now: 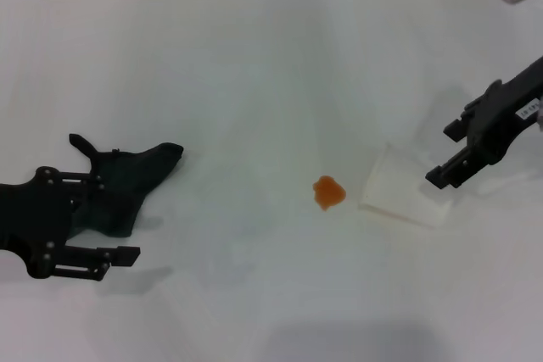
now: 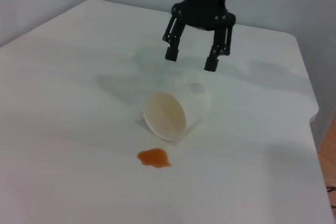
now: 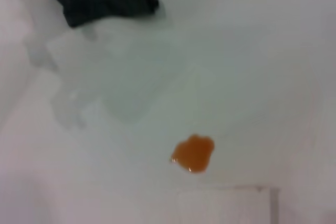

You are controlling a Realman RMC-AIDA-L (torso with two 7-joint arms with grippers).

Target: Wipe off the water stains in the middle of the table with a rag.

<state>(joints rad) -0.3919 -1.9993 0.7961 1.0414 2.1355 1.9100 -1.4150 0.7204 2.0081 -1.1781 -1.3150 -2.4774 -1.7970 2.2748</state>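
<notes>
Desk (image 1: 254,65): wide plain white surface carrying everything here.
Left gripper (image 1: 100,215): low at the robot's left edge of the desk, jaws spread wide, one finger over the rag, the other over bare desk beside it; nothing pinched.
Right gripper (image 2: 192,59): hanging just above the cup on the robot's right, jaws spread, holding nothing.
Rag (image 1: 127,182): dark crumpled cloth lying on the desk at the left, partly under the left gripper, with a pointed corner reaching toward the middle; well apart from the stain.
Cup (image 2: 174,113): translucent whitish plastic, tipped on its side on the desk, open mouth facing the stain.
Water stains (image 1: 328,192): a small orange-amber blot with lobed edges near the middle of the desk, just beside the cup's mouth, between cup and rag.
</notes>
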